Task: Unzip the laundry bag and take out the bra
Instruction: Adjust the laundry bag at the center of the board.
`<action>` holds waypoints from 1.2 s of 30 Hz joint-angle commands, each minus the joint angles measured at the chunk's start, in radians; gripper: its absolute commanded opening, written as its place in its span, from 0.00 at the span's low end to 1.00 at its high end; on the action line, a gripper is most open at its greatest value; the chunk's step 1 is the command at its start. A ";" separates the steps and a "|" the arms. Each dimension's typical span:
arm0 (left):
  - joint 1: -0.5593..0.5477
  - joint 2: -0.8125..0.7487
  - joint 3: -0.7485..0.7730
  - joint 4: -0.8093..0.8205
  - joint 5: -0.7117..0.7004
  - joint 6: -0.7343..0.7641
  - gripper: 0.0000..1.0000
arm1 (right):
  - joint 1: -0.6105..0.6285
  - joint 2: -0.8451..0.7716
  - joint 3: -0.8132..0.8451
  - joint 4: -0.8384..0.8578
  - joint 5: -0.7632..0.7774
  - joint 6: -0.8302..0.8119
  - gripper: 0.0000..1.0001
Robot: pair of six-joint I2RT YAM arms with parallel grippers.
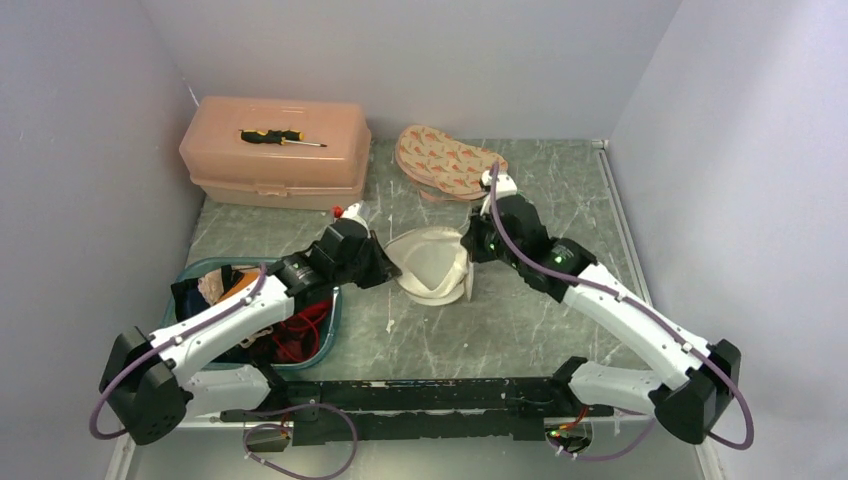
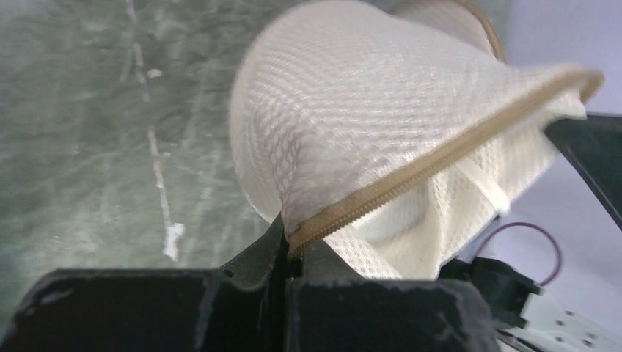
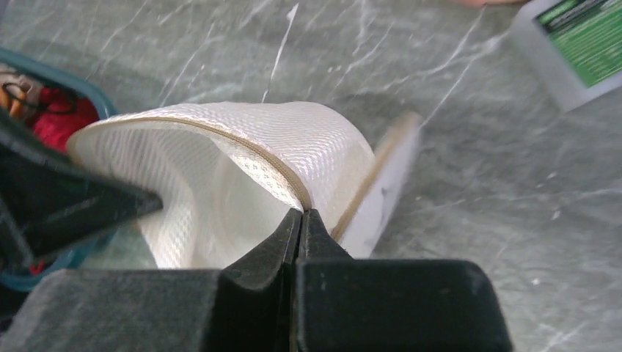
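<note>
Between left gripper (image 2: pixel 287 248), right gripper (image 3: pixel 301 218): laundry bag (image 1: pixel 431 262).

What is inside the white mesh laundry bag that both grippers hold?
Through its open mouth, the white mesh laundry bag shows only its own pale lining; no red fabric appears. The left gripper and the bag's folded wall cover the deeper part, so that is unknown.

Open mesh bag (image 1: pixel 430 262); red bra (image 1: pixel 300 332) apart

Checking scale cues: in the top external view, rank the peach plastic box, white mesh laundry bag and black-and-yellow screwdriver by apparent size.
Largest: peach plastic box
Then: white mesh laundry bag
Smallest: black-and-yellow screwdriver, lying on the box
</note>
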 commanded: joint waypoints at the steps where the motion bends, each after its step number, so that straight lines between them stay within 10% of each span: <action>1: -0.117 -0.046 0.058 -0.108 -0.176 -0.218 0.03 | 0.026 0.110 0.173 -0.279 0.204 -0.088 0.00; 11: -0.177 -0.023 -0.250 0.079 -0.330 -0.597 0.03 | -0.042 0.276 0.020 -0.072 0.104 -0.034 0.00; 16: -0.178 -0.081 -0.269 0.012 -0.387 -0.622 0.03 | -0.060 0.146 -0.082 0.007 0.058 0.038 0.58; 18: -0.178 -0.111 -0.270 -0.006 -0.410 -0.613 0.03 | -0.063 0.067 -0.125 0.018 0.058 0.073 0.67; 36: -0.187 -0.074 -0.252 0.019 -0.392 -0.571 0.03 | -0.180 -0.423 -0.626 -0.078 0.235 0.620 0.69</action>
